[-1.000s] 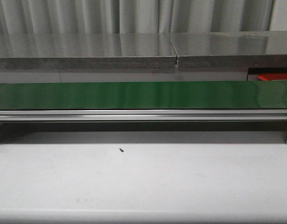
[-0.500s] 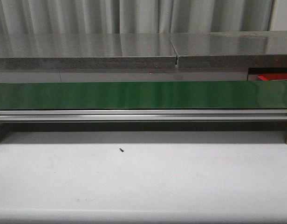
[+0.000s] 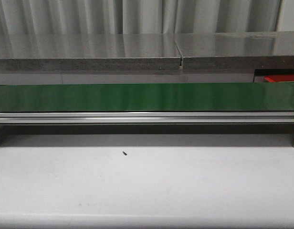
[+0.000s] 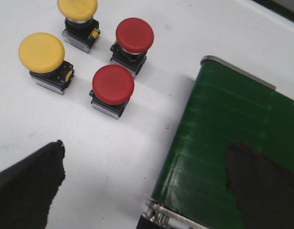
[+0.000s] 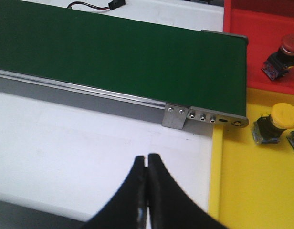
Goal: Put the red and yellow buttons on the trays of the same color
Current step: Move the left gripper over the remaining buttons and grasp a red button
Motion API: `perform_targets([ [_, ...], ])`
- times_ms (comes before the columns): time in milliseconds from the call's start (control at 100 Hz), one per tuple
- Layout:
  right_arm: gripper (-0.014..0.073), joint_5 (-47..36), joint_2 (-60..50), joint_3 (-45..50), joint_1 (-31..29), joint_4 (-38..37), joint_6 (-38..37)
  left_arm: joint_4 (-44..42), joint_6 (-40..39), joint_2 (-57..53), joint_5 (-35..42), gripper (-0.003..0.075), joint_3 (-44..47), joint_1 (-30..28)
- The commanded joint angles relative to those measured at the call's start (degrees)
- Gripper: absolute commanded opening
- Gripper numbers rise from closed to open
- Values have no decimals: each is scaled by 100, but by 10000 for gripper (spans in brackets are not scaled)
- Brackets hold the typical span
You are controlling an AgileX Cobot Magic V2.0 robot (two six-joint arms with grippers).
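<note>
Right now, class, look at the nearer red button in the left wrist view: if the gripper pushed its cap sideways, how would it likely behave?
The red button would probably tip rather than slide, since its wide domed cap overhangs a narrower base. The smooth rounded cap looks slippery, so gripping the blocky base may hold better. It looks rigid, unlikely to flex.

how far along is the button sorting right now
Partly done. A yellow button already sits on the yellow tray, and a red button on the red tray. Nothing is in hand: the left gripper is open, the right gripper shut and empty. Two yellow and two red remain on the table.
</note>
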State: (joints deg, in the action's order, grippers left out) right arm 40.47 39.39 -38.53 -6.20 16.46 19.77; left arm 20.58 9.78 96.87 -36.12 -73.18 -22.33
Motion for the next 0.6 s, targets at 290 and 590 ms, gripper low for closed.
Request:
perform_targets([
  [290, -116, -324, -24, -162, 13, 51, 41, 88, -59, 1000, 207, 645, -1105, -18],
  [590, -116, -324, -24, -162, 13, 51, 41, 59, -59, 1489, 229, 616, -1464, -18],
])
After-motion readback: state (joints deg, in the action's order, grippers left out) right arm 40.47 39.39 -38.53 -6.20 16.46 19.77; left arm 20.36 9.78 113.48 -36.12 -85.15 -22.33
